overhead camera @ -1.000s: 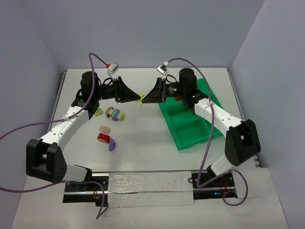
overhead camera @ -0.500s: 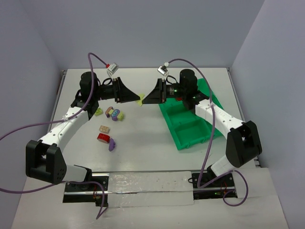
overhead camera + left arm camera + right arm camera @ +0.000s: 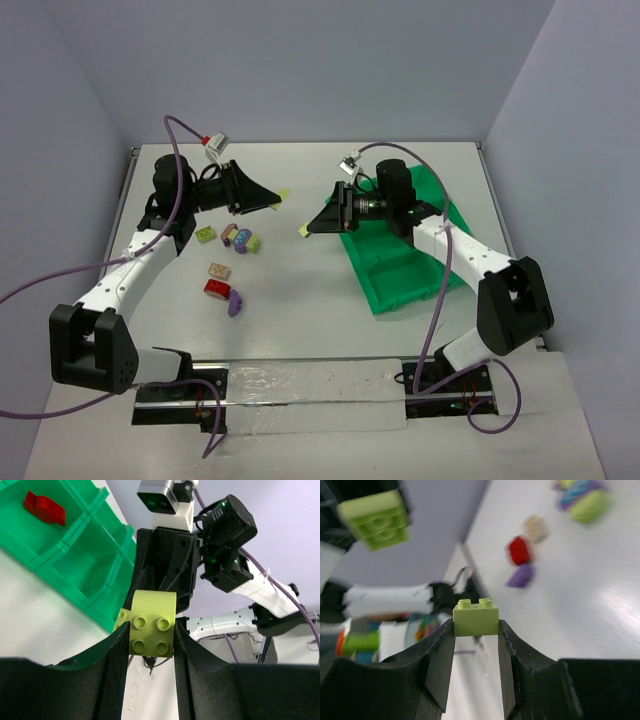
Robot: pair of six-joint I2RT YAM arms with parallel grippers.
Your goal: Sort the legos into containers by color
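Legos: held two yellow-green ones aloft, one per arm. Clamped left gripper [image 3: 280,195] narrowly on a four-stud brick [image 3: 152,630]; clamped right gripper [image 3: 306,229] just as narrowly on a second brick [image 3: 476,617], two studs showing. Hung both over the white table [image 3: 300,290], apart from each other, between the loose bricks [image 3: 219,270] and the green tray [image 3: 385,295]. Judged the step in hand: carrying both to one compartment. Advised sending the right arm first, being nearer the tray, then the left, so as not to cross paths. Advised lowering inside the walls before letting go, to avoid bouncing a brick out.
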